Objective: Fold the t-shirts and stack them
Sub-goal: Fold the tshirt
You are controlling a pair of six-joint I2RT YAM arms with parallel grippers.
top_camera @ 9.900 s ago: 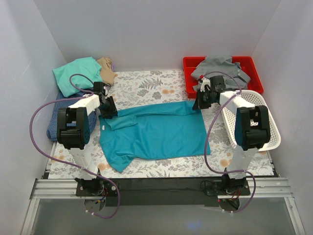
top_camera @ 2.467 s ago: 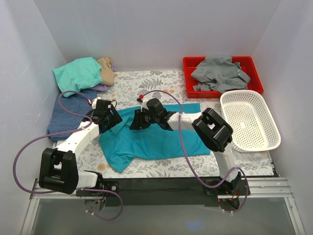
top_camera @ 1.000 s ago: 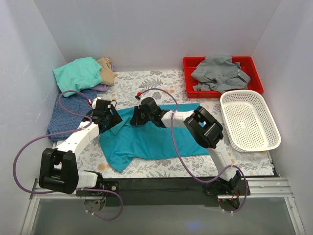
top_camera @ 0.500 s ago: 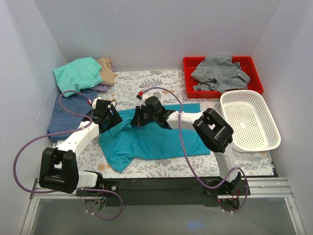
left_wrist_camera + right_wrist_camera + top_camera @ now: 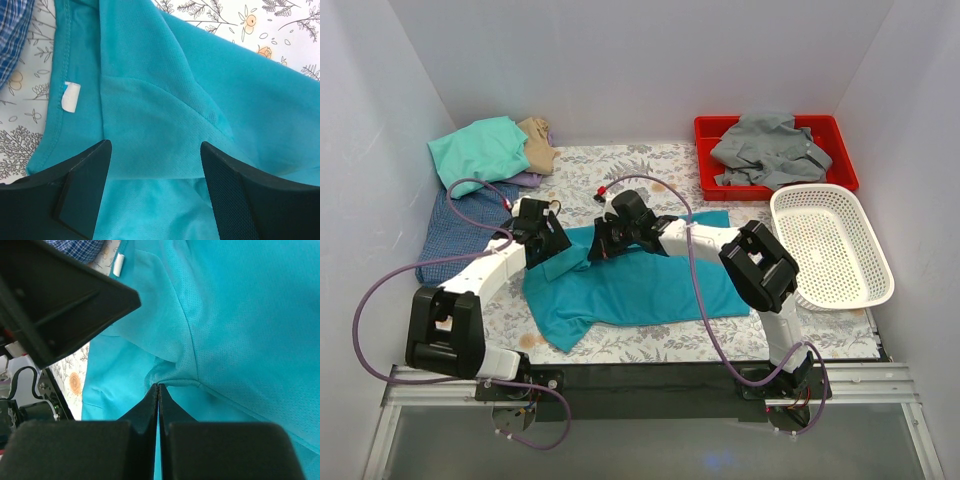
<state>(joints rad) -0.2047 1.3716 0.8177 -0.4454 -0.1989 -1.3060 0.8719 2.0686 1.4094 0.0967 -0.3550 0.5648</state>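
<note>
The deep-teal t-shirt (image 5: pixel 650 285) lies spread on the flowered table, its far edge folded over. My right gripper (image 5: pixel 602 247) reaches across to the shirt's left part and is shut on a pinched fold of teal cloth (image 5: pixel 170 375), its tips (image 5: pixel 158 390) pressed together. My left gripper (image 5: pixel 552 246) hovers open beside the collar. Its fingers (image 5: pixel 82 187) straddle the folded sleeve (image 5: pixel 150 135), and the white label (image 5: pixel 71 96) shows by the neckline. A mint green t-shirt (image 5: pixel 480 148), a tan one (image 5: pixel 537 140), a lilac one (image 5: pixel 525 180) and a blue-checked one (image 5: pixel 445 235) lie at the far left.
A grey t-shirt (image 5: pixel 770 145) lies in the red tray (image 5: pixel 842 152) at the far right. The white mesh basket (image 5: pixel 830 245) stands in front of it. White walls close in three sides. Purple cables loop off both arms.
Ten seconds ago the grippers were at the shirt's far corners; both now sit at its left collar and sleeve. In the last half second the left gripper edged right onto the shirt.
</note>
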